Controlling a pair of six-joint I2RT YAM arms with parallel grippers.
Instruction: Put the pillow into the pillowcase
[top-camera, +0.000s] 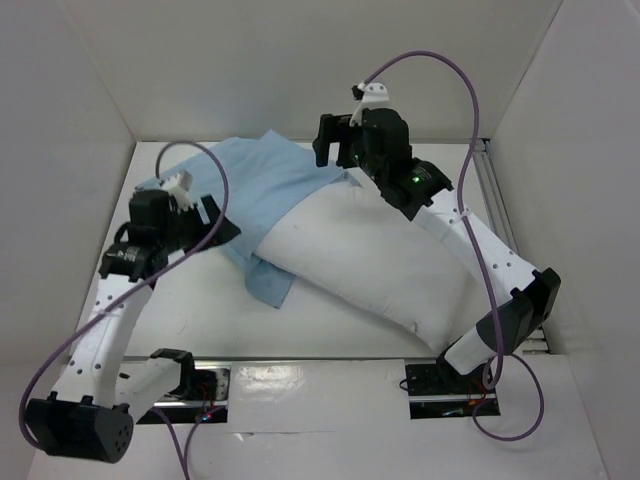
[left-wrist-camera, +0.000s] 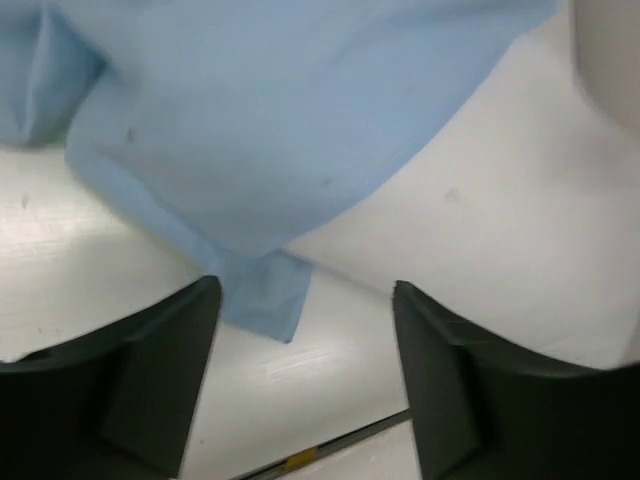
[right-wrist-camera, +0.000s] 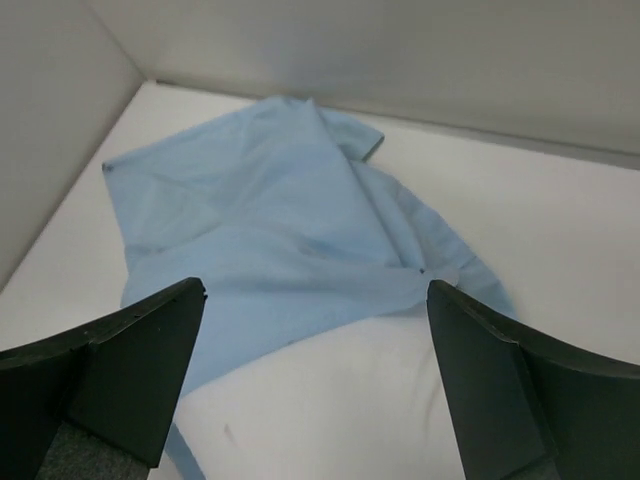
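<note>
Top external alone takes in the whole pillow (top-camera: 370, 265). It lies slantwise on the table (top-camera: 300, 335) from the middle toward the near right, its far end under the light blue pillowcase (top-camera: 260, 175), which spreads toward the far left corner. Left wrist shows close up a folded corner of the pillowcase (left-wrist-camera: 262, 300) lying on the table (left-wrist-camera: 90, 270) beside the pillow (left-wrist-camera: 480, 220); the left jaws are spread wide, holding nothing. Right wrist shows the pillowcase (right-wrist-camera: 260, 230) creased and draped over the pillow's end (right-wrist-camera: 330, 400); the right jaws are released, parted wide above it.
</note>
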